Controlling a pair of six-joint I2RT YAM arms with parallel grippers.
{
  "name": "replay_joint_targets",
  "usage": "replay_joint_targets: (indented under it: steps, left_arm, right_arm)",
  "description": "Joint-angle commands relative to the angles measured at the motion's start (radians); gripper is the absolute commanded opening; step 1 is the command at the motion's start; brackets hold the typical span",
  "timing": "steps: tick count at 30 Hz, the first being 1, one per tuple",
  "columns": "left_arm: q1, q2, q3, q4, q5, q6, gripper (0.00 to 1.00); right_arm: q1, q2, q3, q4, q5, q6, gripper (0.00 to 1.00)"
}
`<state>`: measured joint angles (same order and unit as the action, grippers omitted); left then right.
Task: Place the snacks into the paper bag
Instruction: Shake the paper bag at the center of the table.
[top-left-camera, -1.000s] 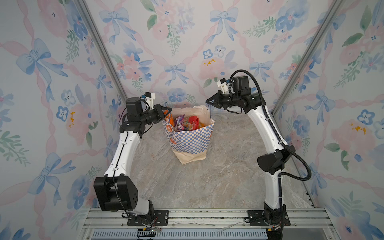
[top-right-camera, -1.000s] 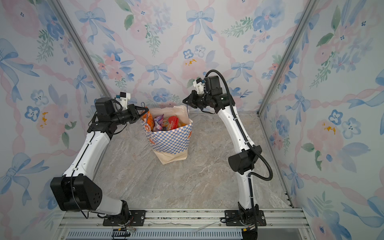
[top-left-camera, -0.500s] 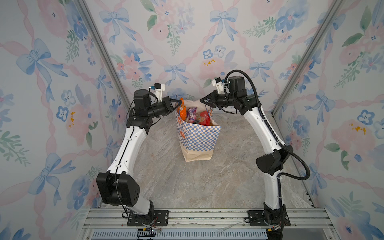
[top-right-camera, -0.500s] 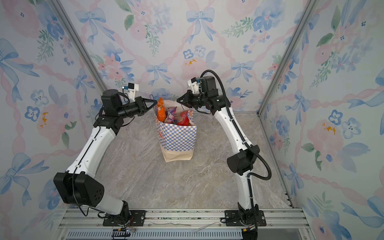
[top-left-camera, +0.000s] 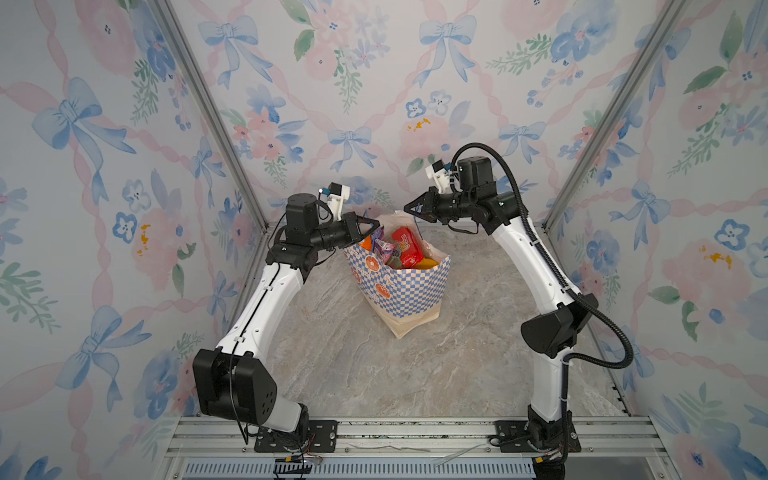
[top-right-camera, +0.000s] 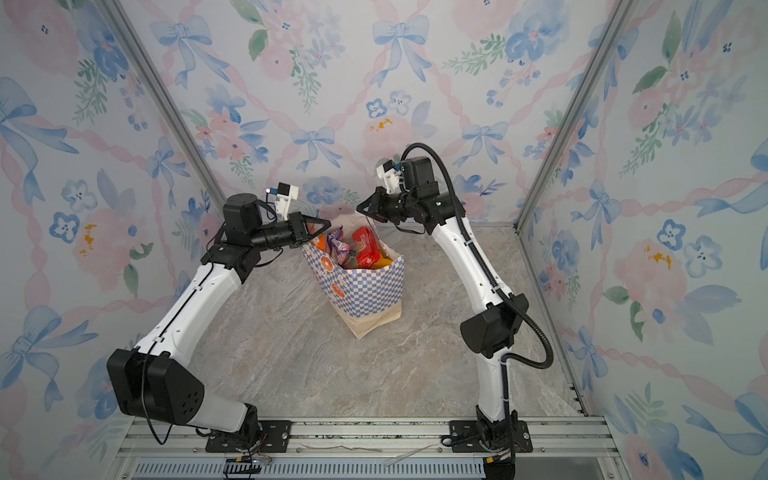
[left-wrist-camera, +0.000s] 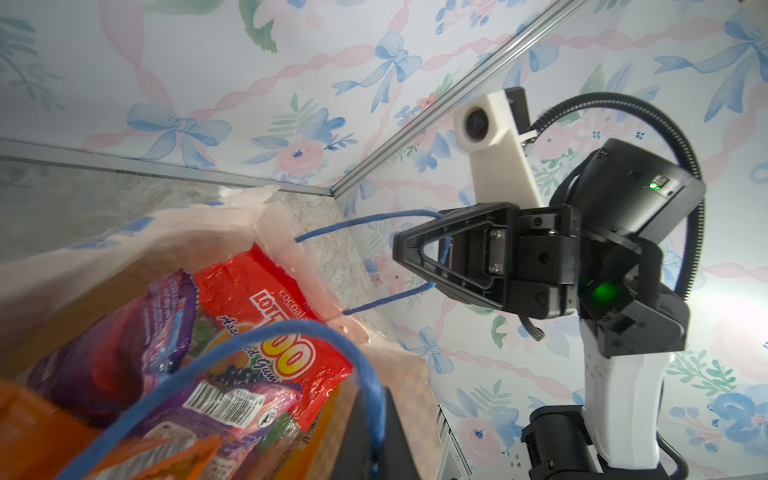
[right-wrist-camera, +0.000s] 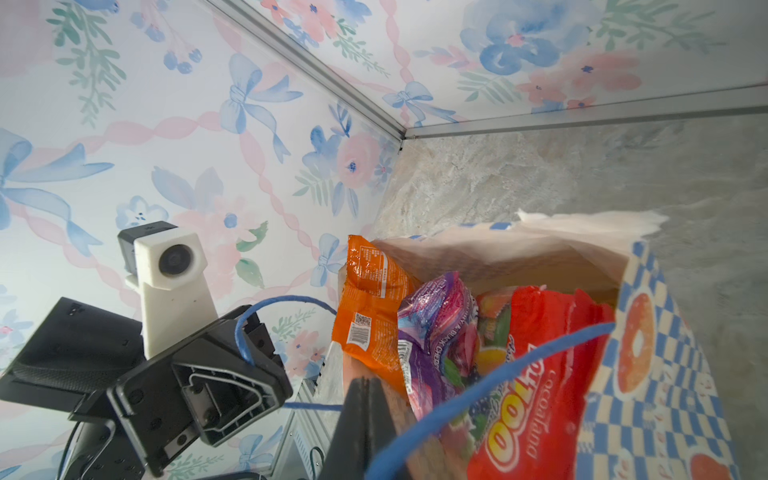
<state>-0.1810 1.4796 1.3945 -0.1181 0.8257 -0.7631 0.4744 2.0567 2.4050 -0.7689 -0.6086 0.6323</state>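
The blue-and-white checkered paper bag (top-left-camera: 409, 291) (top-right-camera: 365, 293) stands tilted mid-table in both top views. The snacks fill it: a red "100" pack (top-left-camera: 408, 245) (left-wrist-camera: 266, 303) (right-wrist-camera: 540, 374), a purple packet (top-left-camera: 382, 248) (right-wrist-camera: 432, 328), an orange one (right-wrist-camera: 370, 299) and a yellow one (top-left-camera: 429, 262). My left gripper (top-left-camera: 375, 227) (left-wrist-camera: 374, 440) is shut on one blue cord handle (left-wrist-camera: 291, 330) at the bag's left rim. Over the far rim, my right gripper (top-left-camera: 408, 206) (right-wrist-camera: 365, 419) is shut on the other handle (right-wrist-camera: 498, 370).
The floral walls close in at the back and on both sides, with metal corner posts (top-left-camera: 208, 112). A grey marble tabletop (top-left-camera: 374, 374) lies around the bag, and a metal rail (top-left-camera: 395, 432) runs along the front edge.
The left gripper has swung right with its handle, closing toward the right gripper. The bag has shifted right with both handles held and sits a little lower than half a second ago.
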Motion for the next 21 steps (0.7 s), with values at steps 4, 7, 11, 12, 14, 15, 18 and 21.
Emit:
replay_joint_targets:
  steps: [4, 7, 11, 12, 14, 15, 18, 21]
  left_arm:
    - [-0.011, 0.007, 0.202, 0.094, -0.003, 0.038, 0.0]
    - [-0.011, 0.025, 0.329, 0.019, -0.002, 0.078, 0.0]
    - [-0.025, -0.043, 0.139, 0.018, -0.039, 0.095, 0.0]
    - [-0.029, -0.062, 0.07, 0.021, -0.063, 0.1, 0.0]
    - [-0.028, -0.098, -0.093, 0.072, -0.084, 0.077, 0.0]
    - [-0.029, -0.107, -0.145, 0.105, -0.082, 0.061, 0.0]
    - [-0.026, -0.113, -0.199, 0.164, -0.069, 0.027, 0.0]
    - [-0.018, -0.073, -0.116, 0.164, -0.027, 0.026, 0.0]
  right_arm:
    - [0.044, 0.011, 0.342, -0.044, -0.047, -0.088, 0.0]
    - [0.043, -0.087, 0.194, 0.063, -0.053, -0.069, 0.0]
    - [0.053, -0.195, -0.045, 0.089, 0.002, -0.131, 0.0]
    - [0.053, -0.204, -0.089, 0.093, 0.012, -0.135, 0.0]
    - [0.053, -0.202, -0.16, 0.094, 0.029, -0.137, 0.0]
    - [0.053, -0.191, -0.173, 0.085, 0.033, -0.141, 0.0]
    - [0.06, -0.145, -0.125, 0.036, 0.036, -0.16, 0.0]
    - [0.08, -0.102, 0.039, -0.038, 0.057, -0.206, 0.0]
